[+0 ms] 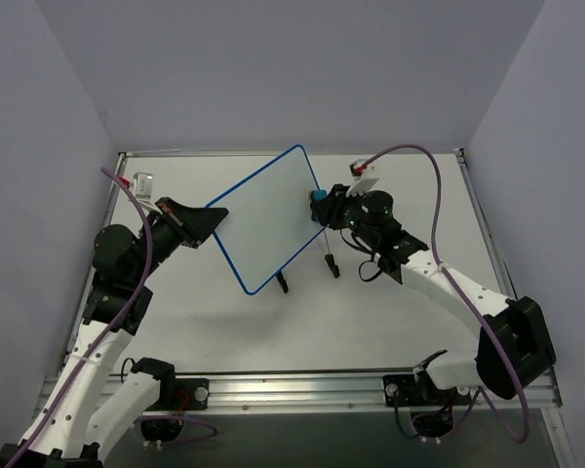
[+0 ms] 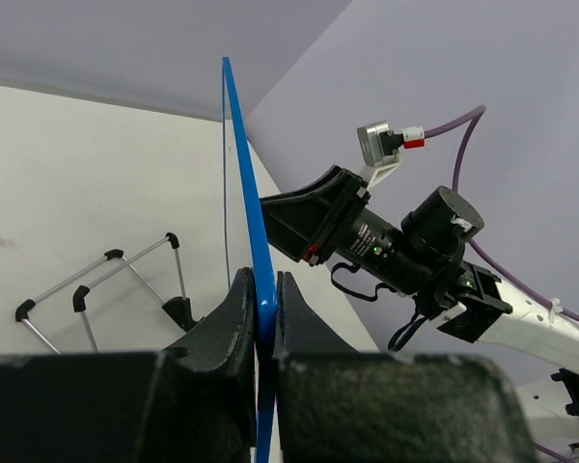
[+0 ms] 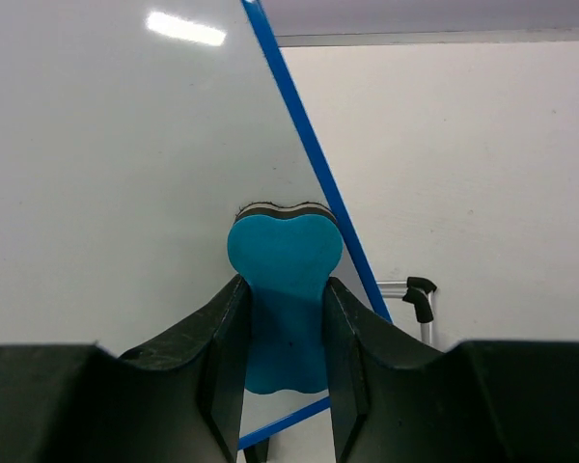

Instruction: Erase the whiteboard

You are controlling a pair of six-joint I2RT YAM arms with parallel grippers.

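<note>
The whiteboard (image 1: 263, 219), white with a thin blue frame, is held tilted above the table's middle. My left gripper (image 1: 210, 216) is shut on its left edge; in the left wrist view both jaws pinch the blue frame (image 2: 263, 313). My right gripper (image 1: 322, 202) is shut on a teal eraser (image 1: 318, 197). In the right wrist view the eraser (image 3: 285, 280) presses its dark felt end against the board's white face (image 3: 106, 174), close to the blue right edge (image 3: 309, 145). The face shows no marks in these views.
A separate stand with thin metal legs and black feet (image 1: 330, 255) is on the table beneath the board, also visible as legs (image 2: 96, 285) and a foot (image 3: 420, 289). Purple cables (image 1: 409, 151) loop off both wrists. Grey walls close in the table (image 1: 419, 322) on three sides.
</note>
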